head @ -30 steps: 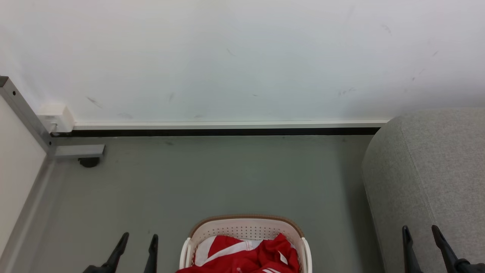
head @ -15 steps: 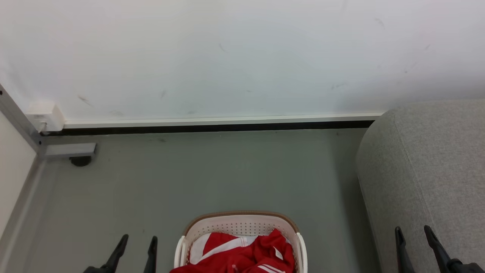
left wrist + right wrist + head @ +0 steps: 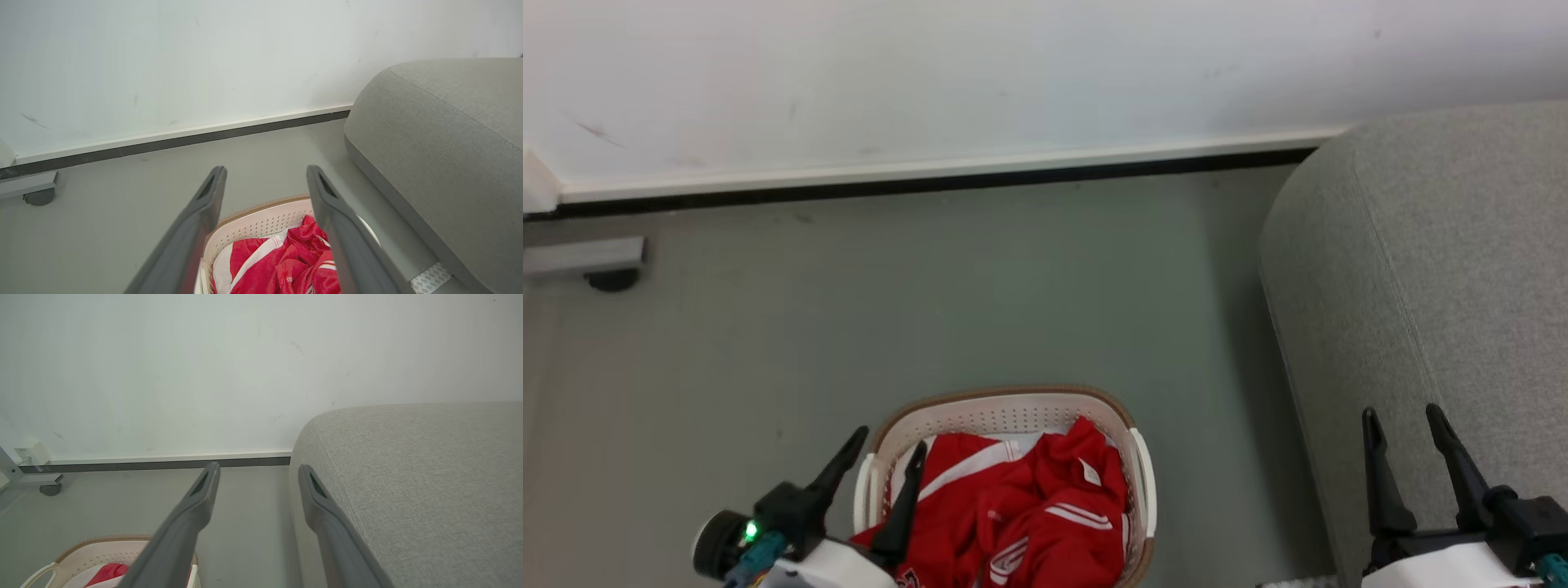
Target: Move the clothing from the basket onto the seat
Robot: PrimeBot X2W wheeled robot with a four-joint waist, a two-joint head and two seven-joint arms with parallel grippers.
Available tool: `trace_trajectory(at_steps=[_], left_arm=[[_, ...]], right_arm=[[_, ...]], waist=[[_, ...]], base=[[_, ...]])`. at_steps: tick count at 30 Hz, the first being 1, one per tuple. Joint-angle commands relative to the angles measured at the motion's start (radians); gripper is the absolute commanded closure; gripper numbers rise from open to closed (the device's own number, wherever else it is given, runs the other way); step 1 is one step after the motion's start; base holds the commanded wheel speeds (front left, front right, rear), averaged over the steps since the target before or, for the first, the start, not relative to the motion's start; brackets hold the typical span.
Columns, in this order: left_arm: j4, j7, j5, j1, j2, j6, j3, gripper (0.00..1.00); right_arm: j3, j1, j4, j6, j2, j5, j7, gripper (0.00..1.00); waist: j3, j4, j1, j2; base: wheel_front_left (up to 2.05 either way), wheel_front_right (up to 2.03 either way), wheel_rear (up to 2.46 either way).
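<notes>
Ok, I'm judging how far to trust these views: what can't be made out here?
Near end of the basket: cut off by the head view's bottom edge.
Underside of the clothing, and anything beneath: hidden by its own folds, all views.
White label on the clothing: too small to read, head view.
Far side of the seat: runs past the right edge in every view.

Head view: the basket (image 3: pixel 1005 404) near end and the clothing (image 3: pixel 1045 523) lower folds were cut off at the 6 o'clock edge. One finger of the left gripper (image 3: pixel 892 438) covered part of the basket's 9 o'clock rim. The seat (image 3: pixel 1421 269) ran off frame at 3 o'clock.
</notes>
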Motion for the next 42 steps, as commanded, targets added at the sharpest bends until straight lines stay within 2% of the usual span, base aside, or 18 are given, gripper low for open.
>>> trace_trajectory(at_steps=[1, 8, 11, 17, 21, 29, 40, 41, 42], left_arm=[[0.031, 0.0, -0.014, -0.051, 0.023, 0.002, -0.04, 0.0], [0.16, 0.0, -0.062, -0.27, 0.073, 0.002, -0.24, 0.0], [0.261, 0.0, -0.093, -0.348, 0.085, 0.002, -0.325, 0.0], [0.466, 0.043, -0.186, -0.474, 0.09, 0.002, -0.456, 0.0], [0.538, 0.07, -0.256, -0.524, 0.091, 0.002, -0.521, 0.0], [0.665, 0.089, -0.302, -0.608, 0.125, 0.002, -0.58, 0.0], [0.781, 0.087, -0.343, -0.699, 0.119, 0.002, -0.63, 0.0], [0.791, 0.077, -0.344, -0.708, 0.119, 0.002, -0.632, 0.66], [0.798, 0.071, -0.346, -0.714, 0.116, 0.002, -0.635, 1.0]], right_arm=[[0.007, -0.031, -0.013, -0.002, -0.001, 0.016, -0.001, 0.0], [0.042, -0.113, -0.057, -0.002, 0.0, 0.034, 0.0, 0.0], [0.054, -0.143, -0.073, -0.002, 0.0, 0.04, 0.0, 0.0], [0.072, -0.18, -0.096, -0.002, -0.001, 0.05, 0.0, 0.0], [0.074, -0.188, -0.108, -0.002, 0.0, 0.052, 0.0, 0.0], [0.088, -0.206, -0.127, -0.002, -0.001, 0.062, 0.0, 0.0], [0.095, -0.221, -0.15, -0.002, 0.0, 0.076, 0.0, 0.0], [0.095, -0.221, -0.151, -0.002, 0.0, 0.075, 0.0, 0.0], [0.094, -0.22, -0.15, -0.002, 0.0, 0.075, 0.0, 0.0]], waist=[[0.102, -0.047, 0.0, -0.0001], [0.288, -0.088, 0.0, -0.0001], [0.348, -0.105, 0.0, -0.0001], [0.42, -0.132, 0.0, -0.0001], [0.452, -0.142, 0.0, -0.0001], [0.518, -0.162, 0.0, -0.0001], [0.613, -0.191, 0.0, -0.0001], [0.616, -0.192, 0.0, -0.0001], [0.617, -0.192, 0.0, -0.0001]], base=[[0.0, 0.0, 0.0], [0.0, 0.0, 0.0], [0.0, 0.0, 0.0], [0.0, 0.0, 0.0], [0.0, 0.0, 0.0], [0.0, 0.0, 0.0], [0.0, 0.0, 0.0], [0.0, 0.0, 0.0], [0.0, 0.0, 0.0]])
